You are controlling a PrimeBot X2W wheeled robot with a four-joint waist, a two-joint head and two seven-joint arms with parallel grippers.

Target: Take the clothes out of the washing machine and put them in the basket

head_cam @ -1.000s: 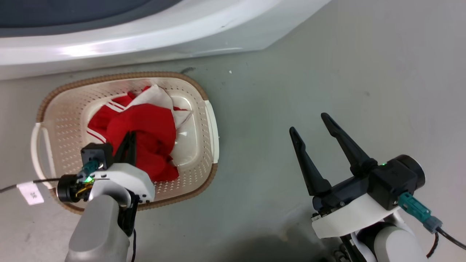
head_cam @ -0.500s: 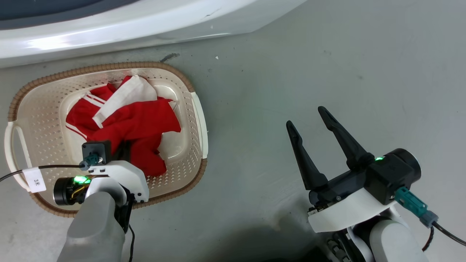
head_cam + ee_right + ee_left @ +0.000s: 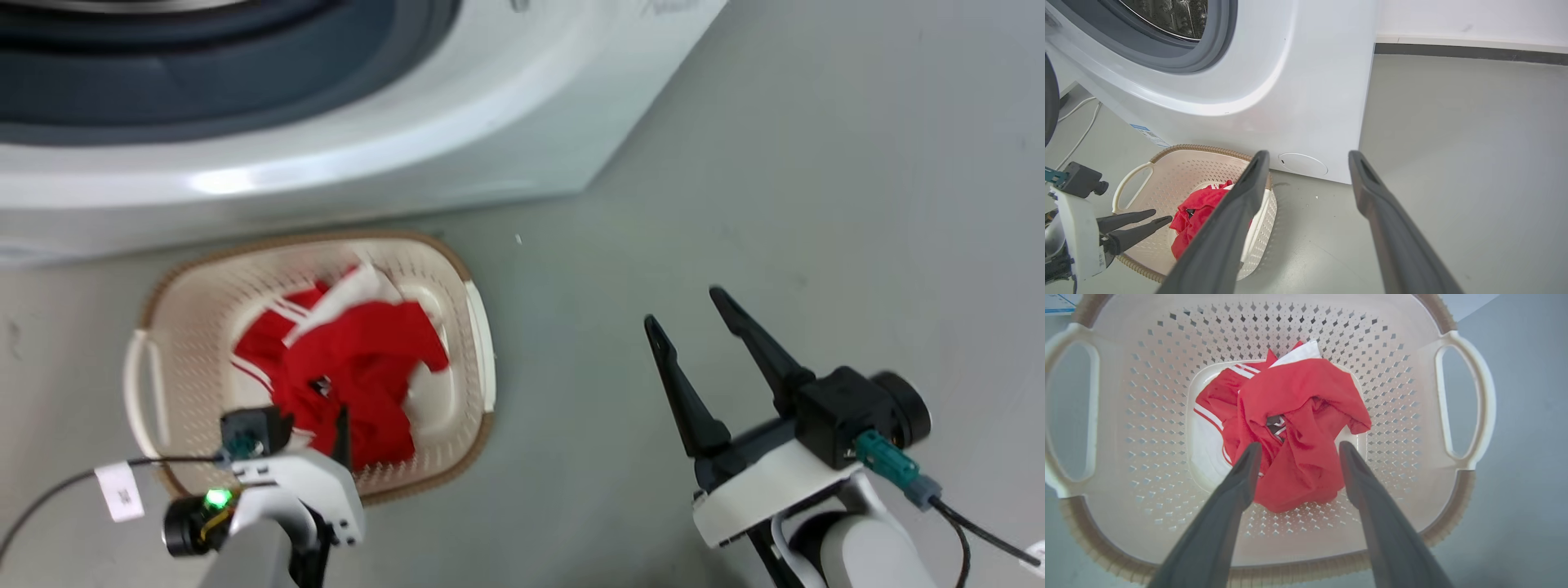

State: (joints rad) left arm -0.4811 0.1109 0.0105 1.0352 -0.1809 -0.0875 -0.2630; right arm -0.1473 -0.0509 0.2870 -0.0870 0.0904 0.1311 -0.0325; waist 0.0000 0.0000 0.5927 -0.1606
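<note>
The grey floor is smooth, with a few small specks. The white washing machine stands on it, and the basket sits on the floor just in front of the machine's base.

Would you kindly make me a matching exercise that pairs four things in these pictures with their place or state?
Things:
1. clothes
2. left gripper
3. right gripper
4. washing machine

Places or states:
A. open, over bare floor
B. white, behind the basket
C. heaped in the basket
D. open, pointing into the basket

Pairs: 1-C, 2-D, 3-A, 4-B
</note>
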